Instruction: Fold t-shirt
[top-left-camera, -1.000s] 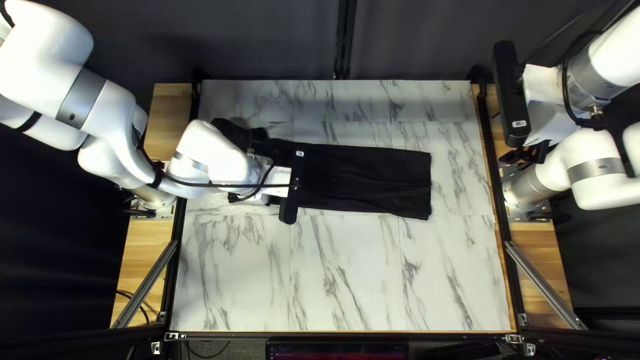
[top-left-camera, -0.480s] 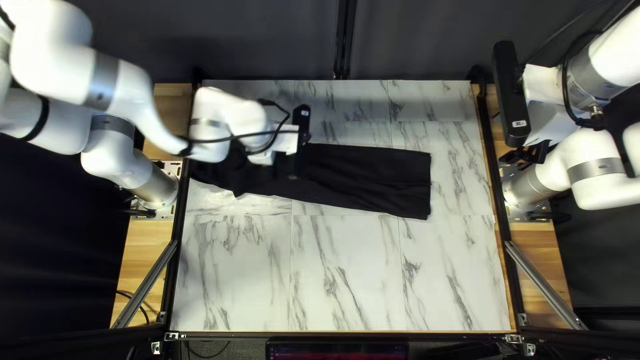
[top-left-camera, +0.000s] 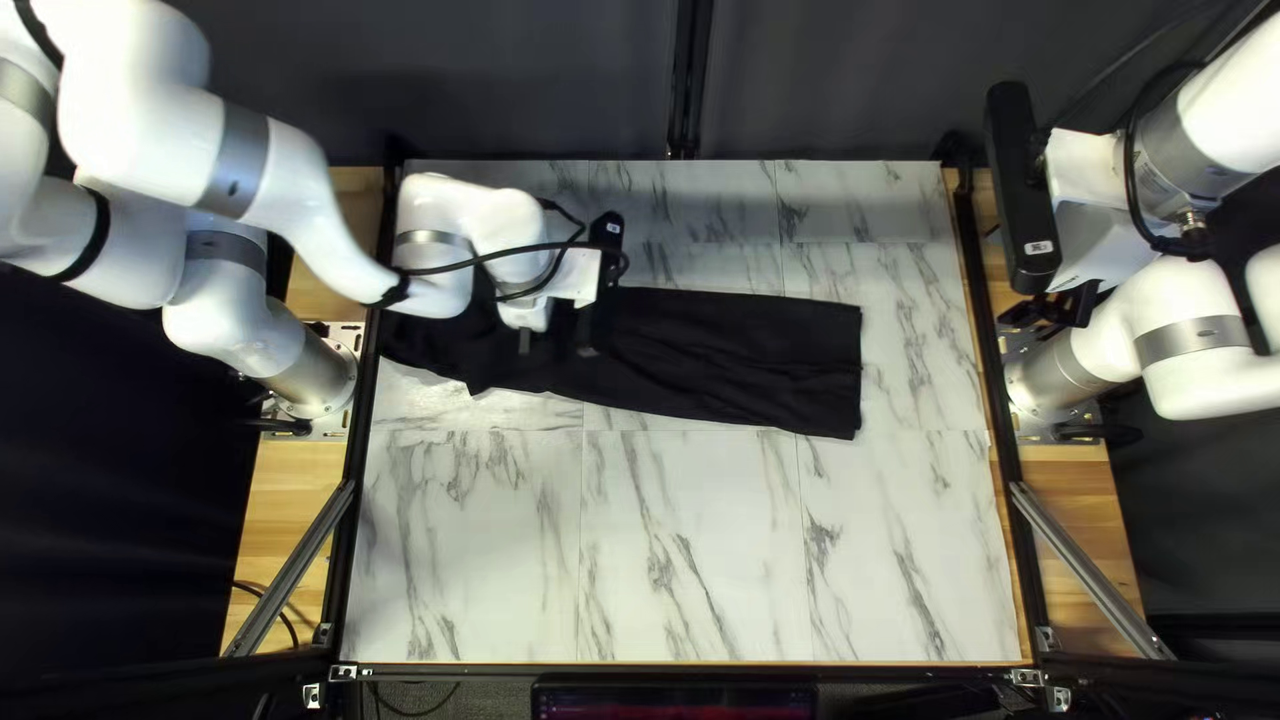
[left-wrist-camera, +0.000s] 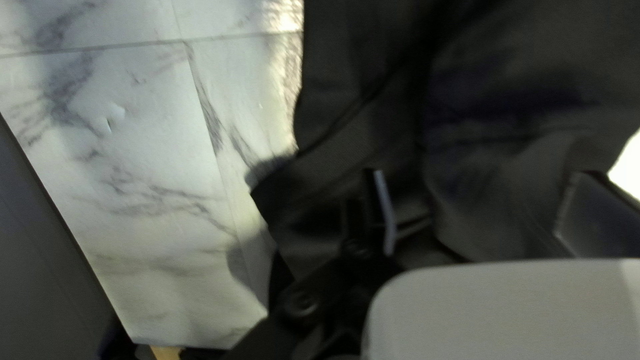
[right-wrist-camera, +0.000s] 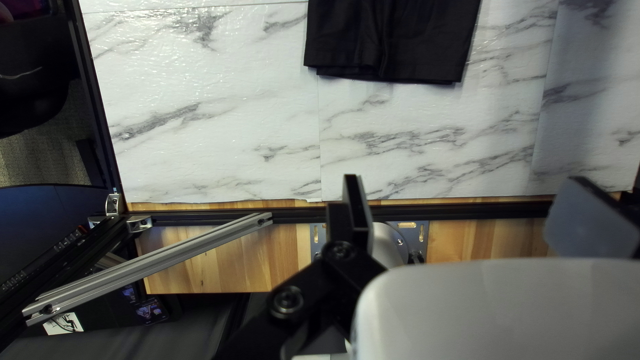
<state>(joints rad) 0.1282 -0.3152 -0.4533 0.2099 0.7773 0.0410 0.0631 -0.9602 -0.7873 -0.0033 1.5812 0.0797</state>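
Your left arm, white with silver bands (top-left-camera: 320, 227), arched up from its base and bent down over the table, its wrist section slanting toward the black t-shirt (top-left-camera: 747, 360). At the end of it, your left gripper, with two black fingers (top-left-camera: 555, 344), aimed down above the wider, rumpled end of the shirt. In the left wrist view that gripper (left-wrist-camera: 480, 177) had its fingers wide apart, with dark folds under and between them; you couldn't have told from there whether either fingertip touched the cloth. A pointed corner of the fabric stuck out beside one finger, onto the white, grey-veined marble-look tabletop (top-left-camera: 694, 534).

The shirt lay flat as a long, narrow strip. Its long axis ran from under your left gripper toward the table's right side, tilting slightly to the near edge on the way. Its straight, narrower end pointed toward your right arm, also white and silver (top-left-camera: 1174, 347), and stopped well apart from it.

Your right arm was folded back over the table's right edge, its black-fingered right gripper (top-left-camera: 1044, 314) just outside the marble surface. In the right wrist view that gripper (right-wrist-camera: 467, 180) had its fingers well apart too, with nothing held; the shirt's straight end lay ahead of it, and the light wooden edge board (right-wrist-camera: 213, 267) ran beneath.
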